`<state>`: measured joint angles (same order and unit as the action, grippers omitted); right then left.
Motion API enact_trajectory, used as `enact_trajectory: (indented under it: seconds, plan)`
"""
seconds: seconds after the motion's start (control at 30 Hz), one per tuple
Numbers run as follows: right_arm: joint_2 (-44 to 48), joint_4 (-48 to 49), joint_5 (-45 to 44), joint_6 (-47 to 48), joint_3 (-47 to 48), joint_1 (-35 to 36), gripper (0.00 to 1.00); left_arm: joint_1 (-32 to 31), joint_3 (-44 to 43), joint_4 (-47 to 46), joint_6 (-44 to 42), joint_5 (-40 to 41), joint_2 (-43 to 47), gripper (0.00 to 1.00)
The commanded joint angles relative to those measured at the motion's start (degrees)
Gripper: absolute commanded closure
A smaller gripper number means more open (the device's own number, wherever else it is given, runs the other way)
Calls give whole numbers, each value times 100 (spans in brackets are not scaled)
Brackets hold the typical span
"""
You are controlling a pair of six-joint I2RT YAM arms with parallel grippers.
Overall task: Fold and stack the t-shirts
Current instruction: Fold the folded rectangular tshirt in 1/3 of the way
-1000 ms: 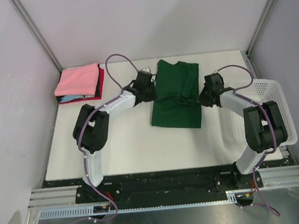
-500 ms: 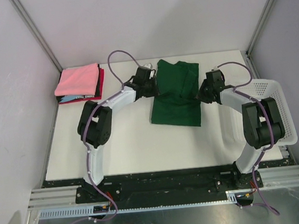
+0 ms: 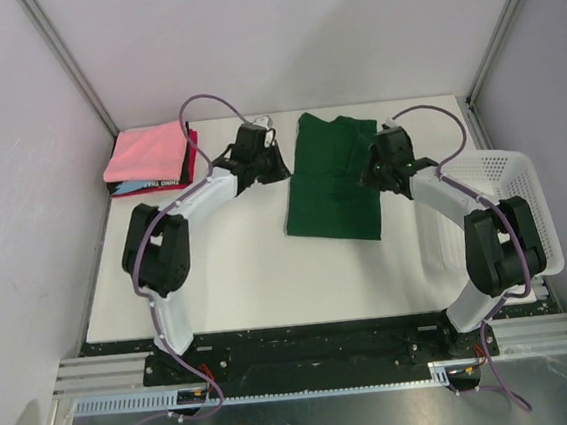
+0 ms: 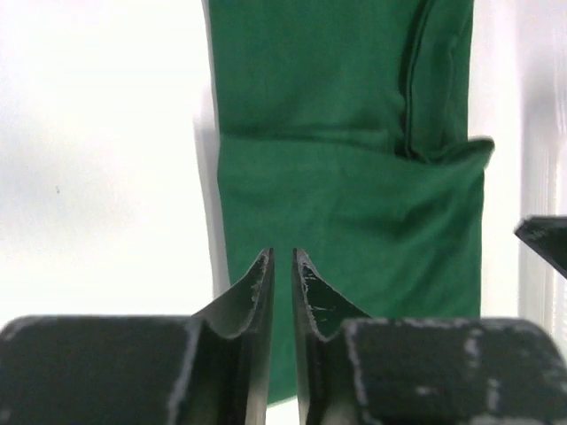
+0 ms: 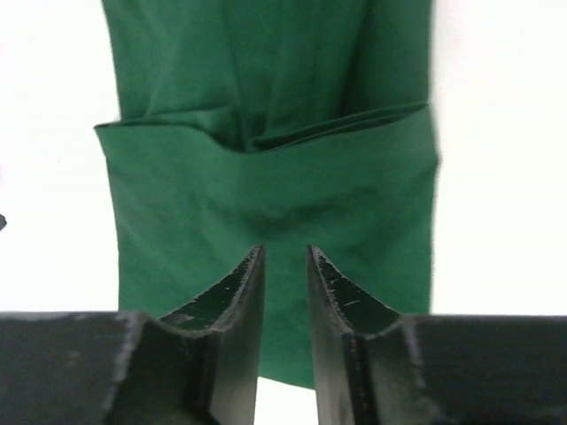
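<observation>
Toward the far side of the table (image 3: 229, 268), you have the folded dark green t-shirt (image 3: 333, 183) lying flat between your left gripper (image 3: 281, 166), just beside its left edge, and your right gripper (image 3: 368, 177), over its right edge, both closed on nothing.

Both my arms reach forward, elbows bent outward. My left pincer (image 4: 283, 254) and right pincer (image 5: 285, 251) point toward each other, each nearly closed, gripping nothing.

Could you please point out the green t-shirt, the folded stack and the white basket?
green t-shirt (image 3: 333, 183): top external view, middle of the cloth.
folded stack (image 3: 147, 152): top external view, on the pink top layer.
white basket (image 3: 528, 181): top external view, on its right mesh wall.
</observation>
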<state>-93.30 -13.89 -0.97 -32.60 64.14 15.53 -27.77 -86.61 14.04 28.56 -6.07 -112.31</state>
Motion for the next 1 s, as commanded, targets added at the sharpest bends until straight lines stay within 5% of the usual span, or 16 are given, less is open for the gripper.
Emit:
enact_trajectory:
  seconds: [0.0, 0.1, 0.47, 0.97]
  plan:
    - [-283, 120, -55, 149, 287, 340, 74, -184, 685, -62, 404, -258, 676, 90]
    - [-758, 261, 9, 164, 536, 468, 80, -344, 1120, -80, 547, -340, 777, 99]
    - [-2193, 228, 173, 50, 1663, 332, 84, -517, 2060, -234, 896, -322, 636, 100]
    - [-2022, -757, 97, -93, 2102, 162, 73, -550, 2540, -236, 934, -108, 602, 100]
